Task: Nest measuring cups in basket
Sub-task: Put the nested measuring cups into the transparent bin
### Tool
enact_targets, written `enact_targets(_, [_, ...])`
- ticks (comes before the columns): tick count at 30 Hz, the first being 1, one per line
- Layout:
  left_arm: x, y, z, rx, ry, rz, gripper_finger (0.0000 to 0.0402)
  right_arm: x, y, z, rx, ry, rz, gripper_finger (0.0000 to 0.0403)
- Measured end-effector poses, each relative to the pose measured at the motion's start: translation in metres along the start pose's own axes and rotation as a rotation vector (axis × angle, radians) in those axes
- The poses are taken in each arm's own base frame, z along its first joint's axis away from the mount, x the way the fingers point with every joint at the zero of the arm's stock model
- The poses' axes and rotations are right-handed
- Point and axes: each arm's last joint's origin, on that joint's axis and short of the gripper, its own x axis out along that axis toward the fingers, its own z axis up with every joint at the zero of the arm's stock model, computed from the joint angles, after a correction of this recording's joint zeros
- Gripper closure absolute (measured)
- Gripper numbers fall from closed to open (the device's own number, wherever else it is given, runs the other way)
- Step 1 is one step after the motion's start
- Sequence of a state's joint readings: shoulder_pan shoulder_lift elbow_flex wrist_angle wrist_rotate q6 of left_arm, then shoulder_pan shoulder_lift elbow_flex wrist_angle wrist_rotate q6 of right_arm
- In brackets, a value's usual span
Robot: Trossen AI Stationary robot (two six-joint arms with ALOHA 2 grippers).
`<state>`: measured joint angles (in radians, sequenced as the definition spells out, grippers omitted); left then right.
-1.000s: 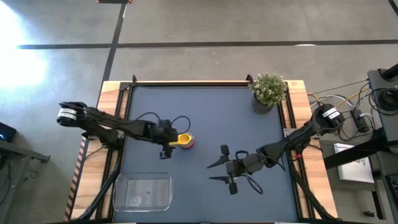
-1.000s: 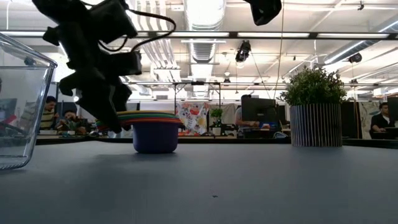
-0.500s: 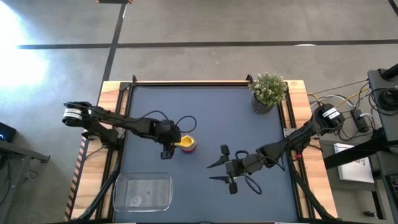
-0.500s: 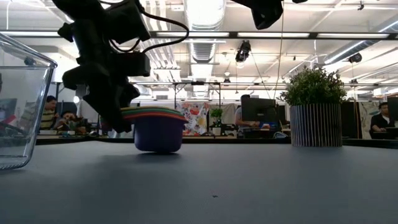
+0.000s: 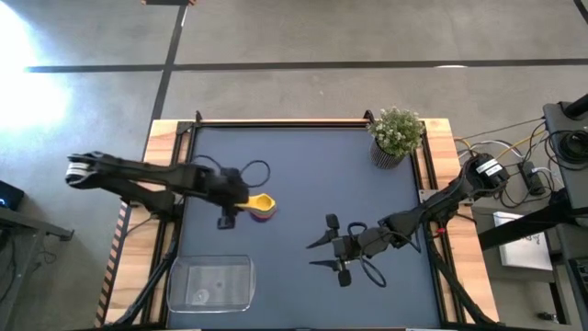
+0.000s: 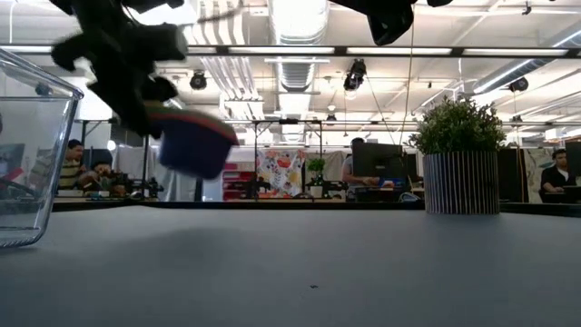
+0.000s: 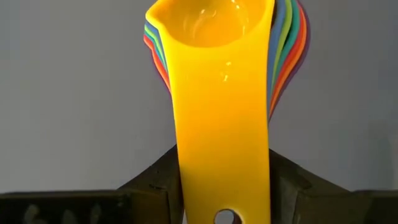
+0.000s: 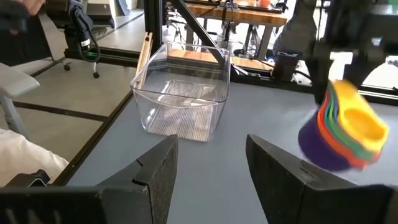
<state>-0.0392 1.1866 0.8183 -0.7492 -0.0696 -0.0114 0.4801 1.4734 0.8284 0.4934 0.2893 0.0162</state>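
High view: the left tool point(image 5: 226, 206) carries the nested cups point(image 5: 262, 205) above the bench point(image 5: 303, 165), near the basket point(image 5: 210, 282); low view: stack airborne, tilted; left wrist: fingers clamp the stiff, light, likely slippery handles; right tool point(image 5: 333, 245) waits half-open, empty.

Glossy plastic measuring cups point(image 7: 221, 93), seemingly smooth

- An open-plan office or robotics lab is showing beyond the table point(image 6: 363, 272).
- Exposed ducts point(image 6: 295, 23) and strip lights are running along the far ceiling.
- People point(image 6: 73, 163) are sitting at far desks on the left, and monitors point(image 6: 377, 162) are standing further right.
- Cables point(image 5: 537, 156) are lying on a stand to the table's right, over a polished concrete floor point(image 5: 303, 46).
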Motion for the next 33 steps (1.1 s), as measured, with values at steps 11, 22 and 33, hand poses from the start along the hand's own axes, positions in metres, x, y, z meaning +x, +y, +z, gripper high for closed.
enact_targets(11, [-0.06,-0.005,-0.037,-0.036,-0.168,-0.024,0.0278,0.0,0.0,0.0,0.003,-0.002,0.0,0.0223])
enact_targets(22, [-0.082,-0.025,-0.07,-0.043,-0.193,-0.028,0.0281,0.0,0.0,0.0,0.007,-0.002,-0.005,0.0223])
enact_targets(33, [-0.084,-0.06,-0.079,-0.019,-0.191,-0.091,0.0291,0.0,-0.001,0.0,0.011,-0.001,-0.014,0.0223])
